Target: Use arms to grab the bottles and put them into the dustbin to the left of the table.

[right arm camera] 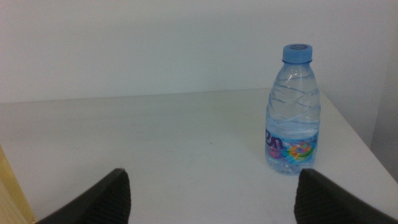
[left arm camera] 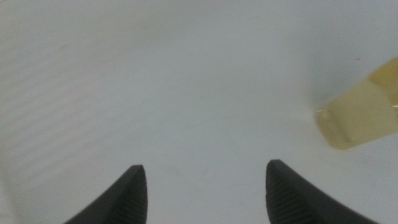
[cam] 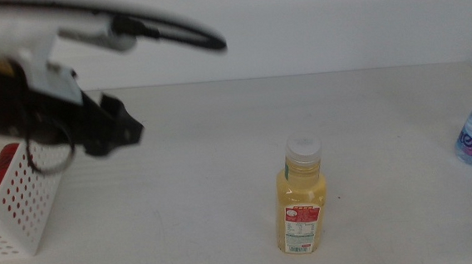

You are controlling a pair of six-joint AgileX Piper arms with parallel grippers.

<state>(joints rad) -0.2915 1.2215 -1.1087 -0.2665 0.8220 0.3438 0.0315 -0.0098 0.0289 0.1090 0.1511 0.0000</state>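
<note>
The left claw [left arm camera: 202, 190] is partly open and holds nothing, above the table [cam: 221, 150] near the dustbin [cam: 8, 206]. The right claw [right arm camera: 208, 199] is open and empty too.

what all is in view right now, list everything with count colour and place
juice bottle: one, yellow with white cap, upright at table centre front
water bottle: one, clear with blue cap, upright near the table's right edge
dustbin: one, white perforated, at the table's left; something red shows inside
table: one, white-grey
left end effector: one, black, open and empty, above the table just right of the dustbin
right end effector: one, dark, open and empty, low over the table, facing the water bottle
</note>
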